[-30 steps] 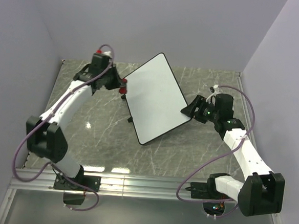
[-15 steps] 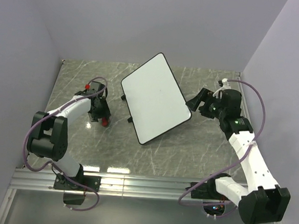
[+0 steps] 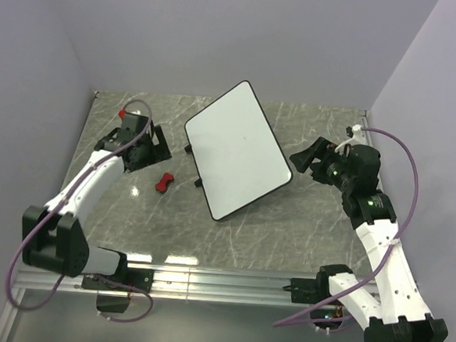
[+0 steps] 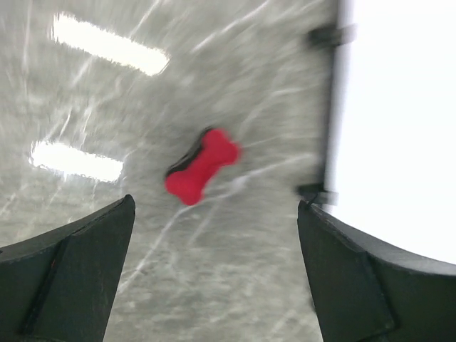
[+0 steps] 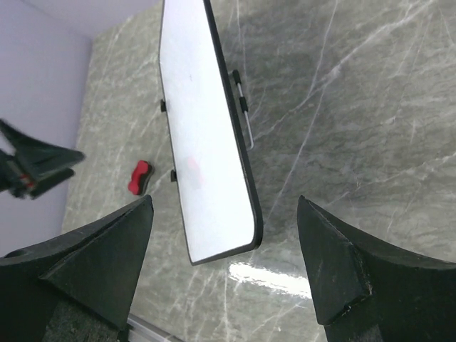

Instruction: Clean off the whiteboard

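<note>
Pale lilac walls close in a grey, marble-veined surface. The whiteboard lies near its middle, turned on the diagonal with one rounded corner toward the far wall. The board's face looks almost wholly white from above. The right wrist view shows a faint pinkish smudge low on the face and small black feet along one long edge. Just off the board's left edge, apart from it, a small red-and-black eraser lies on the surface with nothing touching it. The blurred left wrist view shows it between the camera and the board's rim. The right wrist view shows it beyond the board. The left claw hangs past the eraser toward the far left corner, spread wide and gripping nothing. The right claw sits just beside the board's right corner, clear of the rim. It too is spread wide, with nothing between its fingers.
</note>
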{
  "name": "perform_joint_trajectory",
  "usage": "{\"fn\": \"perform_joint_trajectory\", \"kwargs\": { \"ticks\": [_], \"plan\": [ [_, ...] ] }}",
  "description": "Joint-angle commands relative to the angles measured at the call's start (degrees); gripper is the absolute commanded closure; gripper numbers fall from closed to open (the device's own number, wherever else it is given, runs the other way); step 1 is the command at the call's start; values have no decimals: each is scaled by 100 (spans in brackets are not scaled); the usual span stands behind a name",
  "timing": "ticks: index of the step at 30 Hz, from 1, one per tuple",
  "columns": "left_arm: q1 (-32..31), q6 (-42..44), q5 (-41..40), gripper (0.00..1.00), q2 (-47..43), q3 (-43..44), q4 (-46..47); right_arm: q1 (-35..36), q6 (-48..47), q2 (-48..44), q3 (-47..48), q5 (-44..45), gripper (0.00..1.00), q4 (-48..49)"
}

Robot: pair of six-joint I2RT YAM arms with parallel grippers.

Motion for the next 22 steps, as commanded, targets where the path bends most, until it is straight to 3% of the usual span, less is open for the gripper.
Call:
{"fn": "perform_joint_trajectory", "kwargs": {
  "ticks": [1, 9, 16, 22],
  "plan": [
    [15, 274, 285, 0, -883, 566, -44, -10, 273, -254, -10, 135, 12, 67],
    [15, 223, -372, 1, -1722, 1332, -228, -19, 537, -720, -476, 337, 12, 182],
    [15, 389, 514, 0, -2046, 875, 148, -19, 608, -1116, -898, 319, 12, 420],
    [6, 451, -18, 0, -2231, 857, 307, -19, 669, -1038, -924, 170, 13, 472]
  ]
}}
